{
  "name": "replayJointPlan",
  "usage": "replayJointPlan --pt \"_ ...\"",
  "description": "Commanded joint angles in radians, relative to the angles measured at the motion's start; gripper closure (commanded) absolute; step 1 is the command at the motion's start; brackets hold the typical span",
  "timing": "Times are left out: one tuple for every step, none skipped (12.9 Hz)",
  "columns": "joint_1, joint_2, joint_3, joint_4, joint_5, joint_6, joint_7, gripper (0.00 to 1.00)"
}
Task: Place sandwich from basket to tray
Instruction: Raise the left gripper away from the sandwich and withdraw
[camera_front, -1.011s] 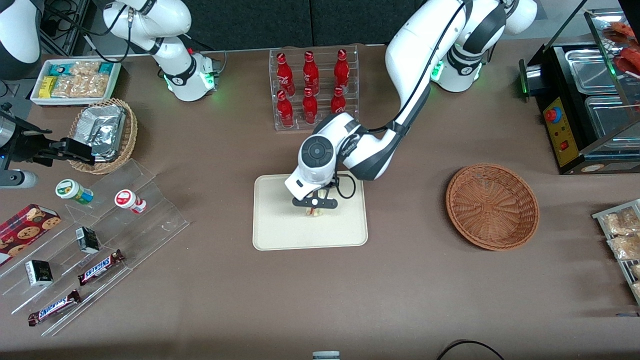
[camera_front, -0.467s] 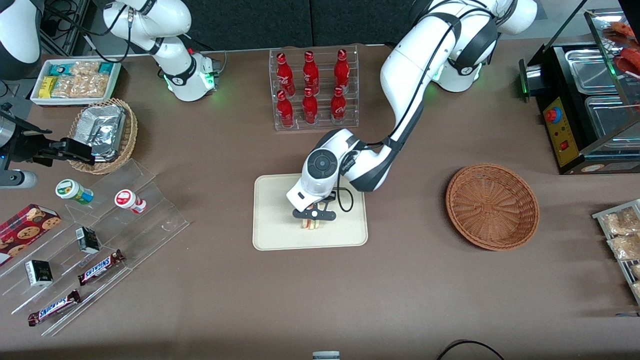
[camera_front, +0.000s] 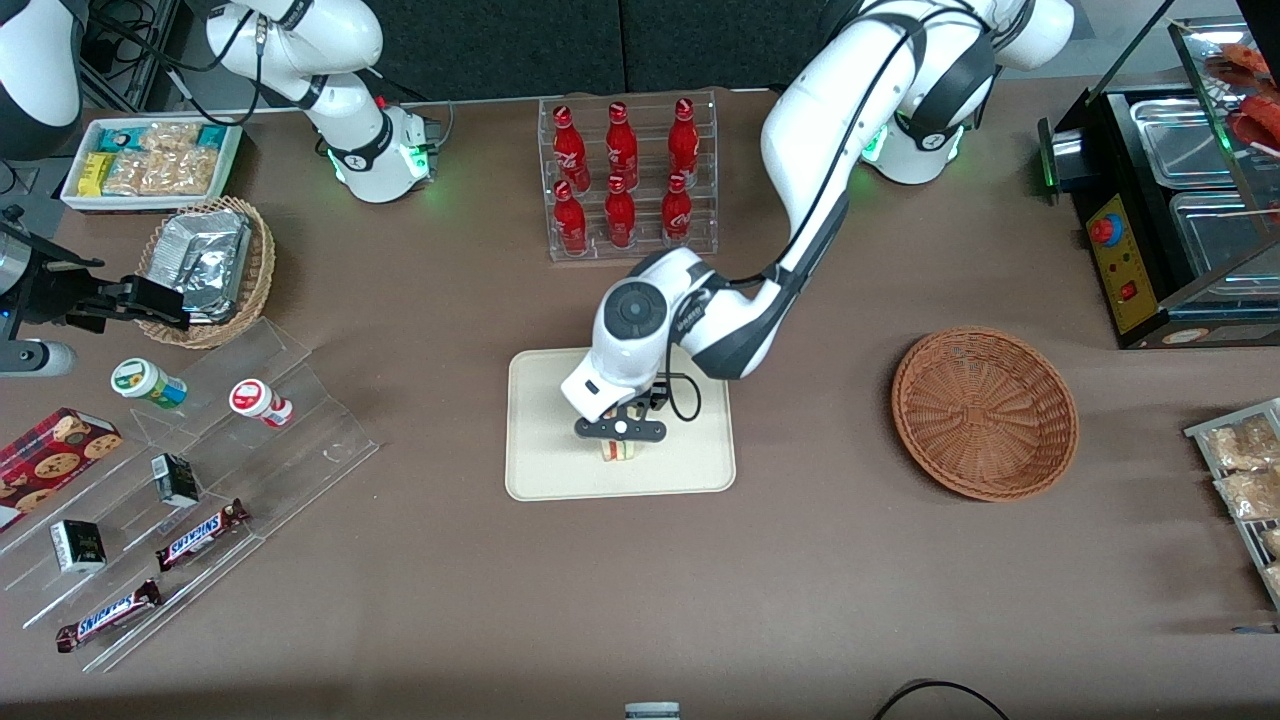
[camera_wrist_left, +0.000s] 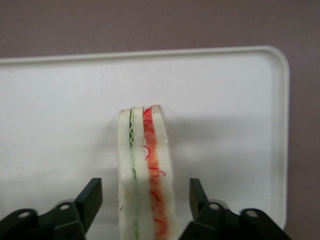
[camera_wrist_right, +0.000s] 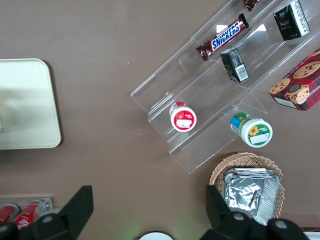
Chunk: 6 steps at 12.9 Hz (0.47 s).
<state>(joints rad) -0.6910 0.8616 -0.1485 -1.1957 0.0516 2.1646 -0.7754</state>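
The sandwich (camera_front: 618, 451) stands on edge on the cream tray (camera_front: 560, 465), in the half of it nearer the front camera. My left gripper (camera_front: 618, 440) hangs straight over it, open. In the left wrist view the sandwich (camera_wrist_left: 145, 165) shows its green and red-orange filling lines, and a black finger (camera_wrist_left: 92, 197) stands off each bread face with a strip of tray (camera_wrist_left: 60, 100) visible in both gaps. The reddish-brown basket (camera_front: 985, 412) lies empty toward the working arm's end of the table.
A clear rack of red bottles (camera_front: 625, 180) stands farther from the front camera than the tray. A stepped acrylic shelf with snacks (camera_front: 190, 470) and a tan basket of foil packets (camera_front: 205, 265) lie toward the parked arm's end. A black food warmer (camera_front: 1180, 200) stands near the basket.
The gripper moved with the sandwich a little nearer to the front camera over the tray. In the last half second the wrist shifted slightly toward the parked arm's end.
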Motion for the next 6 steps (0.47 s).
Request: replayJointPlan --pt "0.013 -0.149 0.012 -0.024 0.027 -0.162 -0.028 0.0" --pt "0.039 -0.209 0.012 -0.053 0.022 -0.214 -0.024 0.0" --pt "0.071 -0.284 0.01 -0.123 0.017 -0.242 -0.016 0.0" --pt "0.102 -0.358 0.007 -0.204 0.016 -0.24 -0.002 0.0" --pt "0.123 -0.424 0.007 -0.279 0.013 -0.229 0.002 0.0" --pt "0.178 -0.499 0.007 -0.371 0.004 -0.217 0.021 0.0"
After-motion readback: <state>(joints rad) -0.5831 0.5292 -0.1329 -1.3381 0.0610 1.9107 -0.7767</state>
